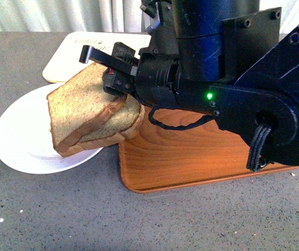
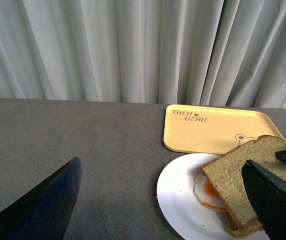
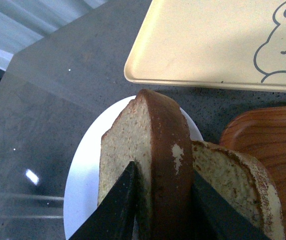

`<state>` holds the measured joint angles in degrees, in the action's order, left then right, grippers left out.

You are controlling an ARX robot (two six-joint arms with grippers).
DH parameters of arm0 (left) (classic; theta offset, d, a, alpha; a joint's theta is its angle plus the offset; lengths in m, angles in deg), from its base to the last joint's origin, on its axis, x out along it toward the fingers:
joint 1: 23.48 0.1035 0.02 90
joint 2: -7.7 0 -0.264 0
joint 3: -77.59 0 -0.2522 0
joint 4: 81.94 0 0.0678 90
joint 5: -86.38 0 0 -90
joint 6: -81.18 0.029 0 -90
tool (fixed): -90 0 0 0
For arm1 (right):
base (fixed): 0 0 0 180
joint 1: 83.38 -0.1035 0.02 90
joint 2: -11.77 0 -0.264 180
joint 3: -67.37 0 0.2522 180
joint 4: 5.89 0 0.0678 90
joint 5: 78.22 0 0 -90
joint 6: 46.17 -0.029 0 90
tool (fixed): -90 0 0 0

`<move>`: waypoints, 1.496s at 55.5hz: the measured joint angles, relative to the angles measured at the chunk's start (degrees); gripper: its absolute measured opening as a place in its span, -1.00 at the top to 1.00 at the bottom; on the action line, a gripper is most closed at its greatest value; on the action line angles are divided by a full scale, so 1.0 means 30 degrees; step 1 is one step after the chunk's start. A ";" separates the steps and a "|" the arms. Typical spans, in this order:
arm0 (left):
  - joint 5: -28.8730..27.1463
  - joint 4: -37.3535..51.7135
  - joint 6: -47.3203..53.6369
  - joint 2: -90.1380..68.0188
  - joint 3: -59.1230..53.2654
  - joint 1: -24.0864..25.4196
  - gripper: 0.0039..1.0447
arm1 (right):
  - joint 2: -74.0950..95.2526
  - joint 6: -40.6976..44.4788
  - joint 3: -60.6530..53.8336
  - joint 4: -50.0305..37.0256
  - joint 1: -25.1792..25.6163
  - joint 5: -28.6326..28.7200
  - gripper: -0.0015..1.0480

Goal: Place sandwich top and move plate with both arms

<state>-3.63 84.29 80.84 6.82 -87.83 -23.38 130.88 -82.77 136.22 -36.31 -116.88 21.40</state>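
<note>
My right gripper [image 1: 99, 70] is shut on the sandwich top [image 1: 78, 107], a thick brown bread slice held tilted over the white plate [image 1: 18, 136]. Its low edge rests near the plate. In the right wrist view the two black fingers [image 3: 117, 210] pinch the slice [image 3: 158, 135] by its crust. A second bread slice [image 1: 120, 125] lies under it on the plate's right side, with a fried egg [image 2: 210, 192] on top. My left gripper [image 2: 160, 210] is open and empty, a little before the plate [image 2: 178, 195]. The left arm is out of the front view.
A yellow bear-printed tray [image 1: 65, 57] lies behind the plate. A brown wood-grain tray [image 1: 180, 157] lies right of the plate, its edge touching or under the lower slice. The dark grey table [image 1: 60, 209] ends at a white curtain [image 2: 132, 50].
</note>
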 joint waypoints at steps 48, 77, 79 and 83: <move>0.0000 0.0000 0.0000 0.0000 0.0000 0.0000 -0.83 | -0.9464 0.4736 -0.4488 0.1290 0.2441 -0.1362 -0.82; 0.0000 0.0000 0.0007 0.0000 0.0000 0.0000 -0.83 | -1.5016 1.1774 -1.2779 -0.4160 0.5617 -0.8692 0.58; 0.0000 0.0000 0.0007 0.0000 0.0000 0.0000 -0.83 | -1.5744 1.1846 -1.3391 -0.4022 0.6011 -0.8269 0.75; 0.0000 0.0000 0.0007 0.0000 0.0000 0.0000 -0.83 | -1.7223 1.2036 -1.4433 -0.3577 0.6710 -0.7366 0.97</move>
<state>-3.63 84.29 80.87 6.82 -87.83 -23.38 79.21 -46.66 92.92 -47.05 -96.75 -0.69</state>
